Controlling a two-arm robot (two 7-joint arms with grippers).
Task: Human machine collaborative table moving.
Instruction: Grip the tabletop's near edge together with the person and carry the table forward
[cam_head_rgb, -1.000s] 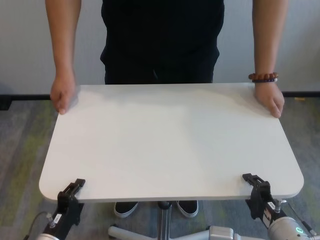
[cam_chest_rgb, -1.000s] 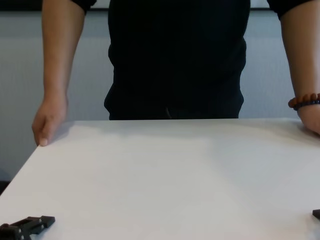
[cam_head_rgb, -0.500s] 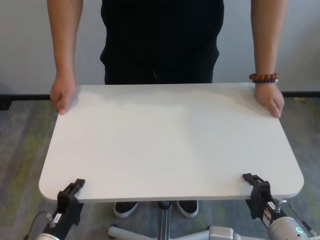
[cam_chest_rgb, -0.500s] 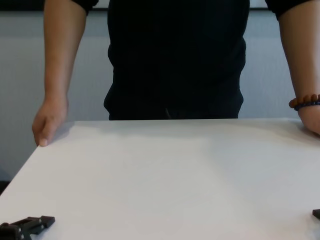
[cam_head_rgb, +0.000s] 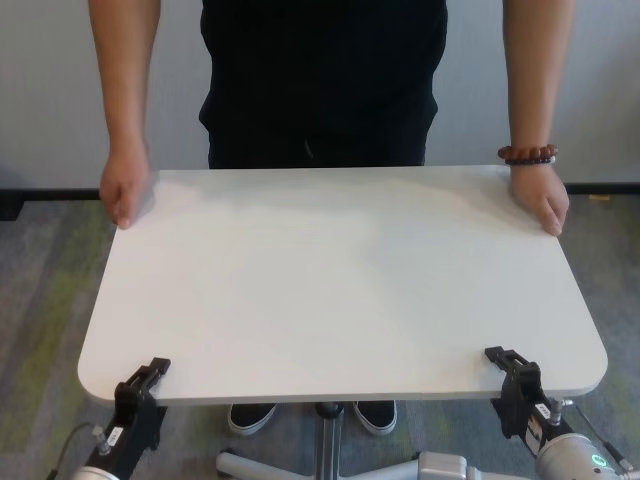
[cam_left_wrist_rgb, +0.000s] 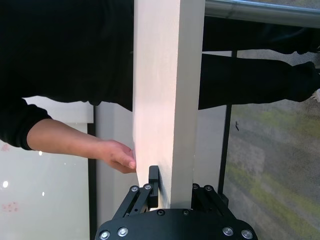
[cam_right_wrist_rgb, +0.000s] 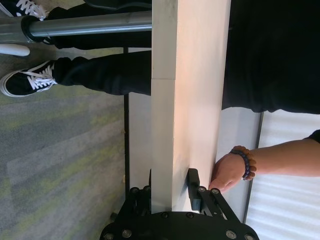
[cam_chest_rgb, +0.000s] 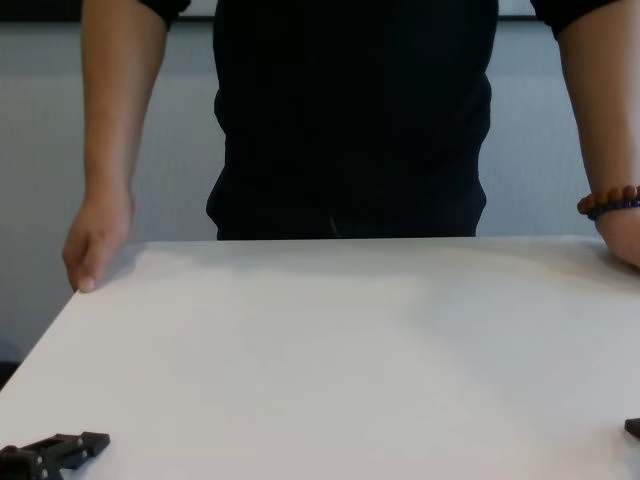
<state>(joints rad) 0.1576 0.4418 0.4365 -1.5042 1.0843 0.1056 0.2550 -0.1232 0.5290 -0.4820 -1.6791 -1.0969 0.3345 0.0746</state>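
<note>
One large matte white rectangular tabletop with rounded corners (cam_head_rgb: 340, 280) fills most of my head view; it sits level on a slim grey metal central leg (cam_head_rgb: 326, 440) over grey and green carpet (cam_head_rgb: 40, 290), between the robot at the near edge and the person at the far edge; behind it stands the person in a black short-sleeved shirt (cam_head_rgb: 322, 80), bare forearms down, one hand (cam_head_rgb: 124, 190) curled over the far corner on the robot's left side and the other hand (cam_head_rgb: 541, 203) resting on the far corner on the robot's right side; that second wrist carries a brown and dark bead bracelet (cam_head_rgb: 527, 155); dark sneakers with white soles (cam_head_rgb: 253, 416) show under the near edge. At the near edge my left black claw gripper (cam_head_rgb: 140, 385) is clamped on the tabletop close to the near left corner; the left wrist view shows one finger (cam_left_wrist_rgb: 153, 185) on the top face and the others against the underside; my right black claw gripper (cam_head_rgb: 510, 375) grips the same edge near the right corner, fingers (cam_right_wrist_rgb: 193, 187) pressed to both faces; a small green ring light (cam_head_rgb: 599, 461) glows on the right forearm.
</note>
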